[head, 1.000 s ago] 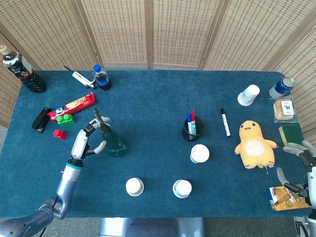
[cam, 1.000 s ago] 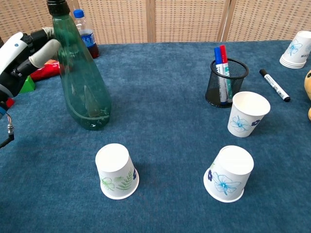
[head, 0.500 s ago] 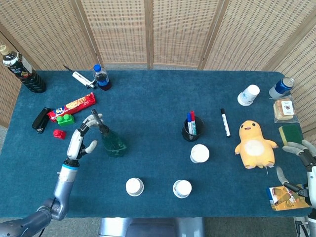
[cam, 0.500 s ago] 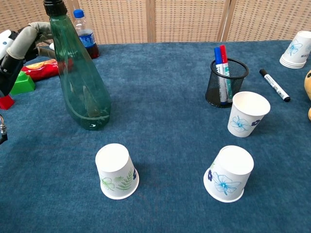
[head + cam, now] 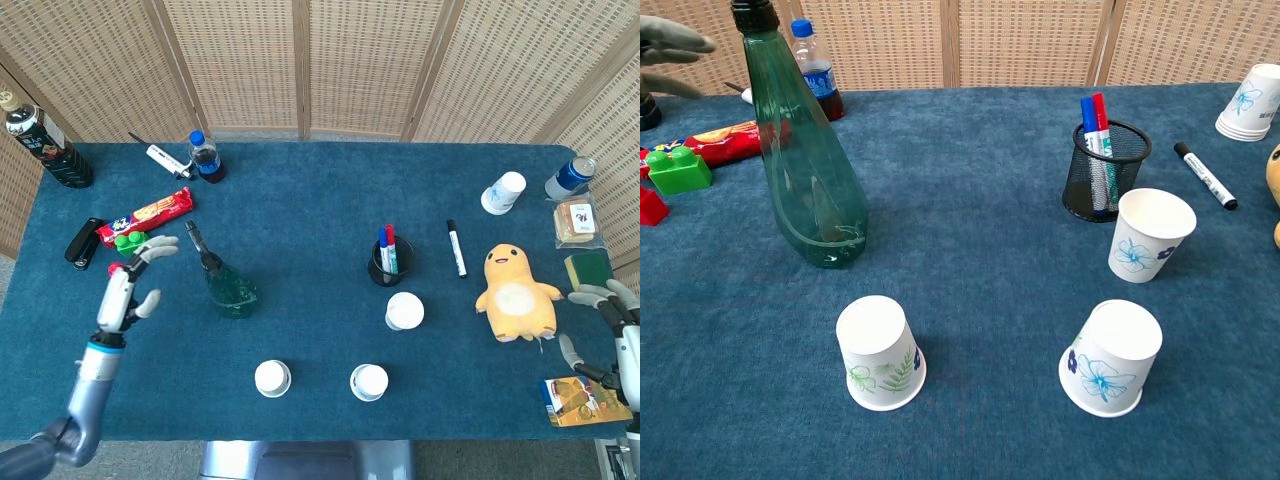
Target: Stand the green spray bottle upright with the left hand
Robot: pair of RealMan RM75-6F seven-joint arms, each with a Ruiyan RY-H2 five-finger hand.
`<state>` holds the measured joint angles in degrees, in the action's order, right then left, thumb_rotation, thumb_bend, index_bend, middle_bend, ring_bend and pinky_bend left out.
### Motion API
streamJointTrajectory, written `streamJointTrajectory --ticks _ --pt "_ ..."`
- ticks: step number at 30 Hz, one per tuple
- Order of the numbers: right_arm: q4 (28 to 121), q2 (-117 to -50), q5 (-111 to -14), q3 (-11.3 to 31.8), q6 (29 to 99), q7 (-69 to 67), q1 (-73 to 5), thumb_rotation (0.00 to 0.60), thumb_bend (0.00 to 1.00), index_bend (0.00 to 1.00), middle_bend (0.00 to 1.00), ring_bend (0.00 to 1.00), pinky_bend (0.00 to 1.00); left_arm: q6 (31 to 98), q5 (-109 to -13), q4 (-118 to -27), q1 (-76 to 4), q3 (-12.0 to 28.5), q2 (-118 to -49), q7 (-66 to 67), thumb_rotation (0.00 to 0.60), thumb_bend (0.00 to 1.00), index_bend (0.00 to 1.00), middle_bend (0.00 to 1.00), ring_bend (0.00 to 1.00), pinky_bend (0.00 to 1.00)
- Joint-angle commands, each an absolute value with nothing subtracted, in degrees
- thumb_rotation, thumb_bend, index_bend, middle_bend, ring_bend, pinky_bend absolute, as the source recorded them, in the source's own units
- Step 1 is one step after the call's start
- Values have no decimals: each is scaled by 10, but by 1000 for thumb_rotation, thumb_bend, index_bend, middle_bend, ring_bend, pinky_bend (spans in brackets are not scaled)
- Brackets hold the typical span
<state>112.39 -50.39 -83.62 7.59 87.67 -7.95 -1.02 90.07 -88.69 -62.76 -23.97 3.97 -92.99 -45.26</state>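
Head view shows your left hand (image 5: 127, 285) has let go and drawn back, fingers spread and holding nothing. To its right, well apart, the green spray bottle (image 5: 805, 160) stands upright on its base, so the task looks done.
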Motion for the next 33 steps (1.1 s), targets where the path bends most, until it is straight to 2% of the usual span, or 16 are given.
streamJointTrajectory --ticks 1,6,8,10,13,15,19,24,33 --pt "1130 -493 -827 77 851 -73 -26 600 392 303 273 105 225 872 -862 -793 -191 7 -786 -349 117 277 291 267 207 316" --pt "1126 -496 -823 77 819 -66 -46 600 393 304 273 97 224 862 -843 -897 -157 -17 -674 -271 199 280 288 267 208 306" --pt "1123 -497 -822 78 813 -64 -52 600 391 304 273 94 223 846 -841 -932 -149 -35 -627 -233 259 279 283 262 206 312" --pt "1120 -500 -823 79 808 -59 -57 600 392 304 273 93 223 842 -842 -958 -140 -47 -590 -196 328 279 267 242 193 256" --pt "1113 -502 -822 79 800 -43 -65 600 394 304 273 88 218 846 -838 -992 -123 -58 -544 -143 396 280 256 227 182 235" --pt "1109 -505 -822 78 796 -26 -69 600 394 304 273 84 213 848 -834 -1011 -111 -65 -519 -120 415 279 258 226 183 249" --pt "1099 -511 -821 76 799 12 -72 600 396 303 273 75 199 875 -834 -1030 -83 -70 -487 -97 419 280 282 228 186 257" --pt "1095 -519 -824 74 809 26 -71 600 395 303 273 74 195 917 -846 -1035 -53 -63 -483 -83 422 280 305 232 188 256" --pt "1088 -526 -839 70 817 16 -71 600 394 302 273 74 194 920 -860 -1042 -37 -53 -484 -74 421 280 296 235 187 256"
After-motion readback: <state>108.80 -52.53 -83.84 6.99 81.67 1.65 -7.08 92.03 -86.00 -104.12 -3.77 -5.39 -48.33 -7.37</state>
